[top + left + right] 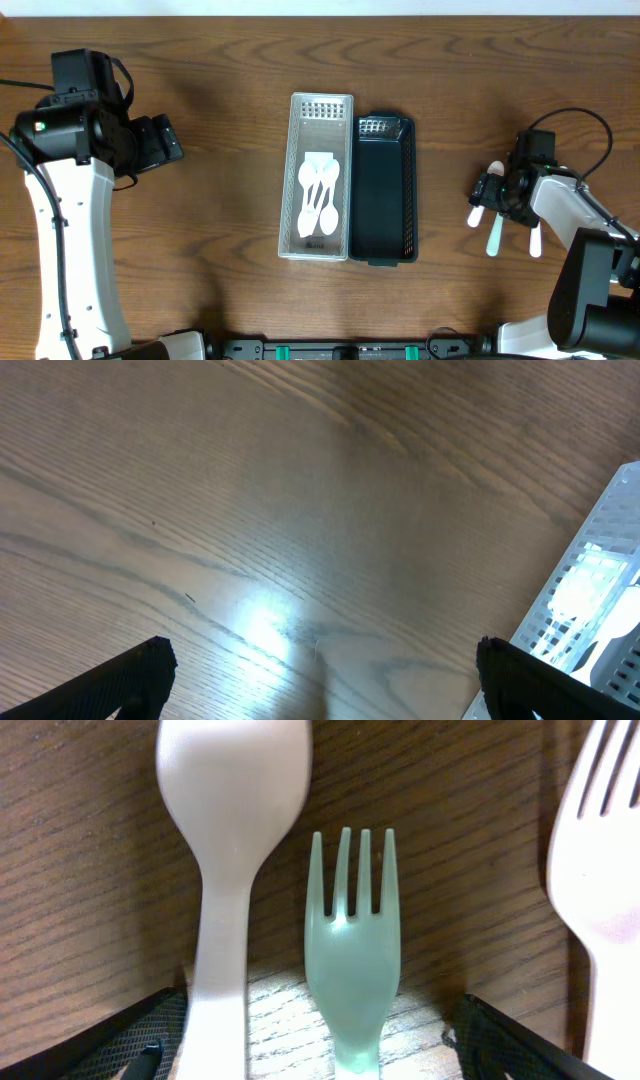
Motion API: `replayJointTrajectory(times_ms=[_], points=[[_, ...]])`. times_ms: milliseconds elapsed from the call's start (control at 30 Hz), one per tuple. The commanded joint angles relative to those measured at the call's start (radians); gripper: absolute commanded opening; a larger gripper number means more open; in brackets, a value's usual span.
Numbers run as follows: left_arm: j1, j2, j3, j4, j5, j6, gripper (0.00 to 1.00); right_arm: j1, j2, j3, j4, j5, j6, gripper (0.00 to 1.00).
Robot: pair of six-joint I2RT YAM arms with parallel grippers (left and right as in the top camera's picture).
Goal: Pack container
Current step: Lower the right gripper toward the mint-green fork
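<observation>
Resting on the desk (200, 250), the white basket (286, 180) holds spoons (318, 195). Left hand (320, 670) hangs wide open, idle. Right hand (318, 1030), spread and empty, straddles the green fork (350, 950), with the white spoon's handle also between its fingers.
</observation>
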Motion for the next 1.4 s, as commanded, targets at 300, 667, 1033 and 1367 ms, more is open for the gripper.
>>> replayJointTrajectory(times_ms=[300,667,1033,1367], points=[[0.002,0.002,-0.008,-0.006,0.01,-0.012,0.98,-0.008,0.02,-0.034,0.002,-0.026,0.0,0.97],[0.002,0.002,-0.008,-0.002,0.01,-0.008,0.98,-0.015,-0.101,0.058,-0.063,-0.061,-0.018,0.99],[0.002,0.002,-0.008,-0.002,0.01,-0.008,0.98,-0.122,-0.18,0.095,-0.206,-0.018,0.027,0.99],[0.002,0.002,-0.008,0.002,0.01,-0.008,0.98,-0.122,-0.093,0.095,-0.21,-0.072,-0.01,0.99]])
